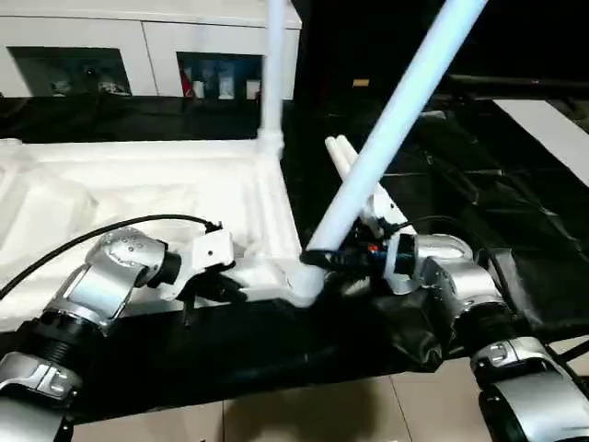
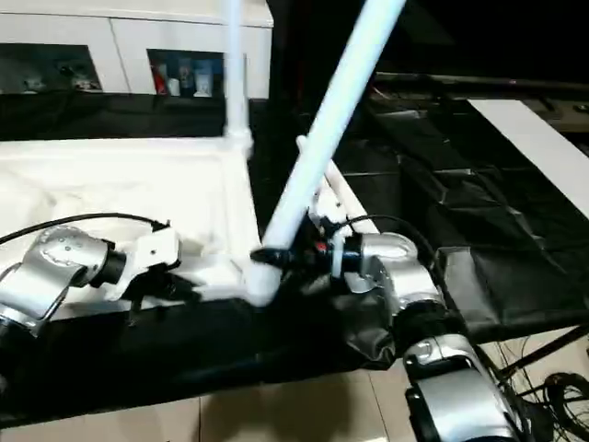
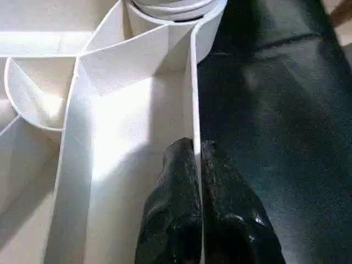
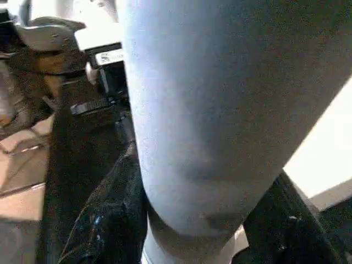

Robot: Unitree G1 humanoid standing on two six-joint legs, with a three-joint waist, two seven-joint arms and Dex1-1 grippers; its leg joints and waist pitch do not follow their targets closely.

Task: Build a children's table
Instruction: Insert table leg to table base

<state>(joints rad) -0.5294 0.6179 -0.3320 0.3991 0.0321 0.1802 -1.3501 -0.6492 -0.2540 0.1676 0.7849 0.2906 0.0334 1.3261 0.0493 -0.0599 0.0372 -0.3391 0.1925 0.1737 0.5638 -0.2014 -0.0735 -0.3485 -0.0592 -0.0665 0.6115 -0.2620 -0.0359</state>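
Right hand (image 1: 324,259) round leg (image 1: 391,124) — tilted

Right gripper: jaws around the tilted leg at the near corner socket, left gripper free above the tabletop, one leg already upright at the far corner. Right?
Not quite. The left gripper isn't free: the left wrist view shows its jaws shut on the tabletop rim. The rest holds: right gripper has the tilted leg at the near corner socket, upright leg at the far corner.

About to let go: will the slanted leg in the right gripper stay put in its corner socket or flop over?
Probably tips. The leg leans steeply, so its foot seems only partly entered in the near corner socket. It looks stiff and light, and being round, it would likely roll across the black cloth. Right gripper clamps low.
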